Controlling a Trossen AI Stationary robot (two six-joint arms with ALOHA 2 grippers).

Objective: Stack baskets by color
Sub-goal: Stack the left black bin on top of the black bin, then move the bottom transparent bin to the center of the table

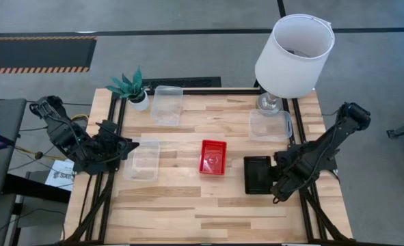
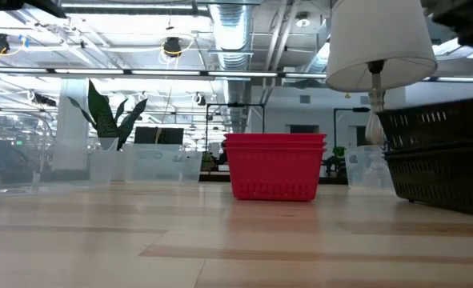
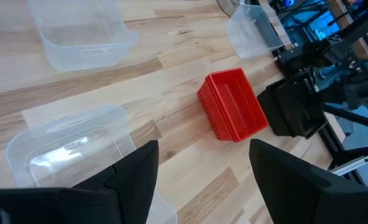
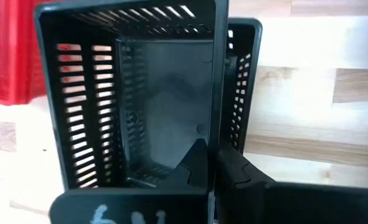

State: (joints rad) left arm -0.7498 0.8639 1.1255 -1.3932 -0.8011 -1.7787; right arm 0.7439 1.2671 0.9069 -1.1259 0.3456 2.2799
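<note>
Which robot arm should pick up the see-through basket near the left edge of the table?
The left arm, probably. Its open fingers sit right at that clear basket, while the right fingers are shut on a black basket across the table, past the red baskets.

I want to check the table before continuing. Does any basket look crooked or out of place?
Yes. The top black basket, pinched on its wall by the right end effector, sits offset over the black basket below rather than nested. The red stack looks neat.
</note>
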